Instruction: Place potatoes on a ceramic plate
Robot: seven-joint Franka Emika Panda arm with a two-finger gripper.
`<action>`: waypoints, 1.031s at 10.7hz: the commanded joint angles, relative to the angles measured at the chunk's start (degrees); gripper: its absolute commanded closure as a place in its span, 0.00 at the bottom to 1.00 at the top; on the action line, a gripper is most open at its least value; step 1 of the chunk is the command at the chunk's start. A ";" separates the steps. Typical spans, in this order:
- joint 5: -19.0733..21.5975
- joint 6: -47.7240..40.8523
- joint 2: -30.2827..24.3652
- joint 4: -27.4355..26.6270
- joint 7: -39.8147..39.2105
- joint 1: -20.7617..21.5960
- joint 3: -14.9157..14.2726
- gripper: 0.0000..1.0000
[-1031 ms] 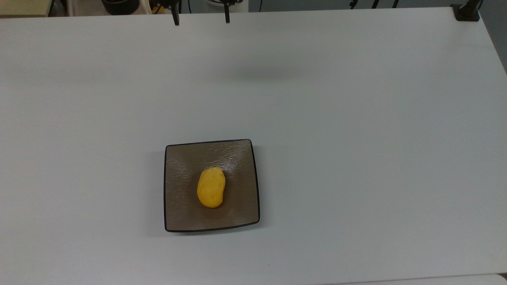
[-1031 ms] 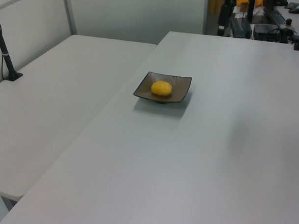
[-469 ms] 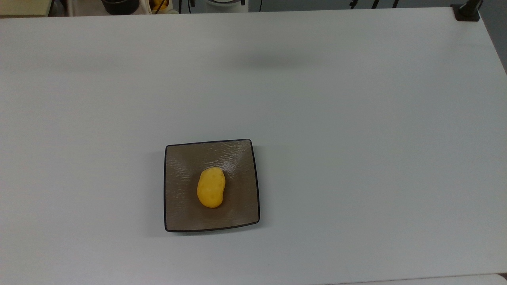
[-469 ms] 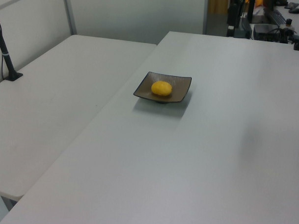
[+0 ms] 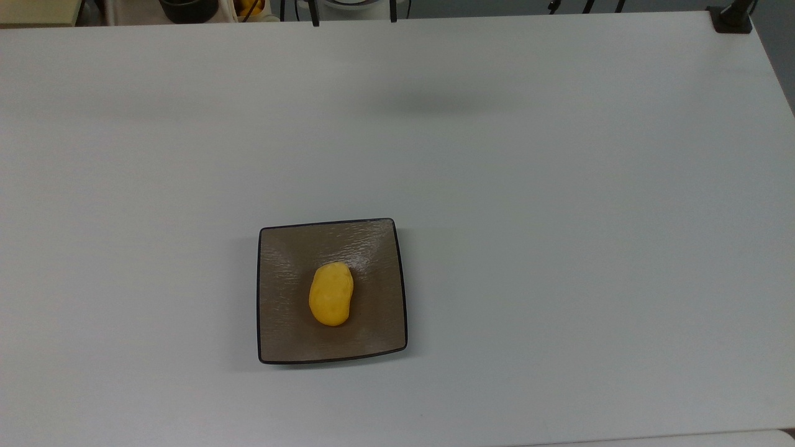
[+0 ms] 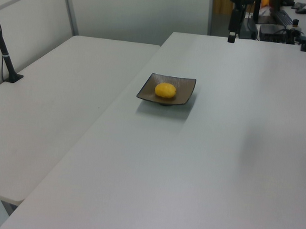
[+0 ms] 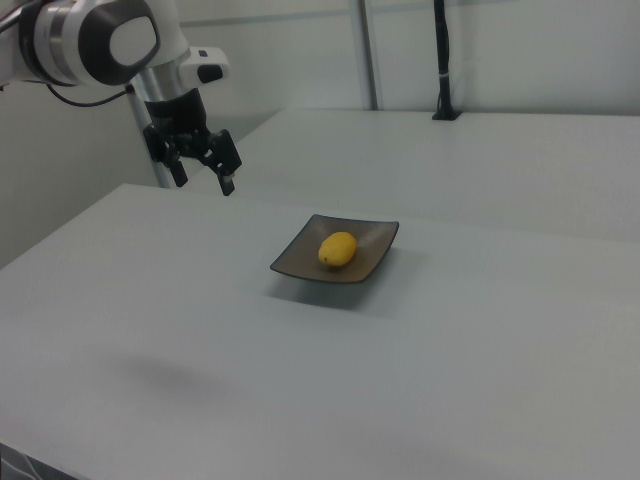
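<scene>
A bright yellow-orange oval potato (image 5: pixel 331 293) (image 6: pixel 165 90) (image 7: pixel 338 249) lies in the middle of the square grey-brown ceramic plate (image 5: pixel 276 338) (image 6: pixel 185 87) (image 7: pixel 298 264) with its thin black rim. The plate sits flat on the white table. My gripper (image 7: pixel 204 181) hangs open and empty above the table's far edge, well to the right view's left of the plate and apart from it. In the top view the gripper (image 5: pixel 354 13) pokes in at the upper edge. One of its fingers (image 6: pixel 230 33) hangs at the left view's upper right.
A black clamp post (image 5: pixel 733 17) stands on the table corner at the top view's upper right. A second white table (image 6: pixel 68 91) adjoins, with a black pole (image 6: pixel 6 59) on it. A dark container (image 5: pixel 188 9) and other gear sit beyond the far edge.
The gripper's fingertips have drawn back toward the top view's upper edge and shifted to the top view's right. The potato and plate have not moved.
</scene>
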 commanded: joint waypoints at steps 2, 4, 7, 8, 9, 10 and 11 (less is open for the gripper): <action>1.38 2.66 -1.86 -1.80 0.31 0.09 -1.21 0.00; 1.38 0.13 -3.44 -2.06 0.48 0.44 -1.74 0.00; 1.38 -0.24 -3.45 -2.06 0.40 0.62 -1.74 0.00; 1.38 -0.07 -3.36 -2.06 0.40 0.62 -1.74 0.00; 1.38 -0.24 -3.45 -2.06 0.31 0.62 -1.74 0.00; 1.38 -0.15 -3.45 -2.06 0.05 0.62 -1.74 0.00; 1.38 0.02 -3.36 -2.06 0.04 0.62 -1.74 0.00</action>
